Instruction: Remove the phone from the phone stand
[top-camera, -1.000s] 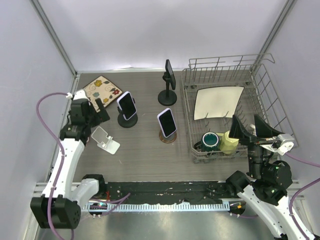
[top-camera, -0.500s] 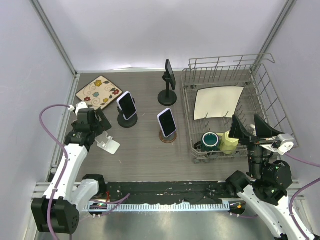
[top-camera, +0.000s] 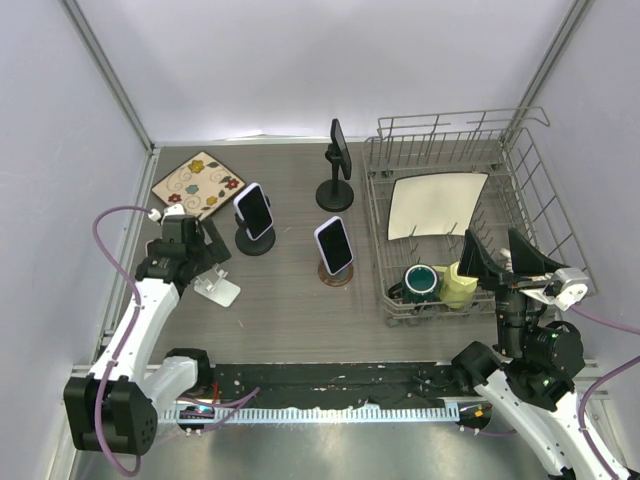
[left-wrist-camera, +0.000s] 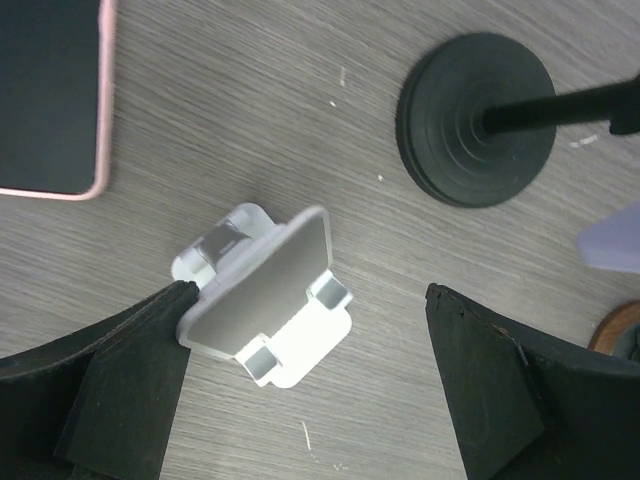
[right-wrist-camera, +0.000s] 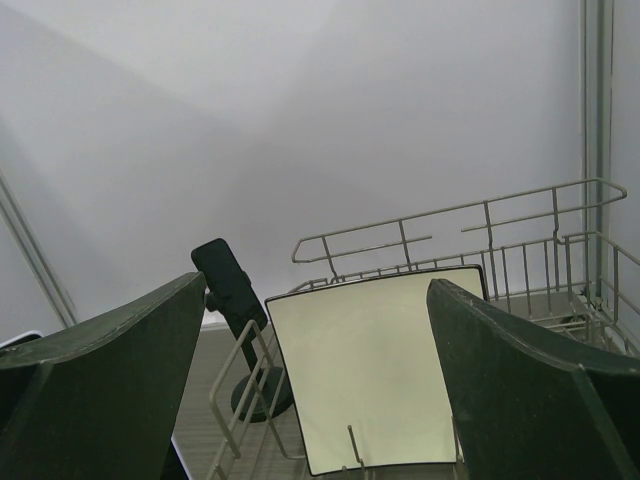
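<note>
Left gripper (left-wrist-camera: 310, 292) spread wide over the white phone stand (left-wrist-camera: 265, 300) — phone (left-wrist-camera: 50, 95) to its upper left. Right gripper (right-wrist-camera: 318, 283) likewise parted, facing a plate (right-wrist-camera: 380, 370).

In the left wrist view, a pink-edged phone (left-wrist-camera: 50, 95) at 10 o'clock is cut off by the top and left edges. The pole of the black round stand (left-wrist-camera: 478, 118) at 1 o'clock runs off the right edge. At 3 o'clock a lavender sliver (left-wrist-camera: 612, 240) and, below it, a brown disc (left-wrist-camera: 612, 325) are too cropped to identify.

From the top camera, the wide-spread right end effector (top-camera: 495, 250) covers part of a yellow-green item (top-camera: 455, 290) in the dish rack (top-camera: 371, 220), and what that item is stays unclear.

In the right wrist view, the white plate (right-wrist-camera: 370, 370) ends just above the bottom edge.
</note>
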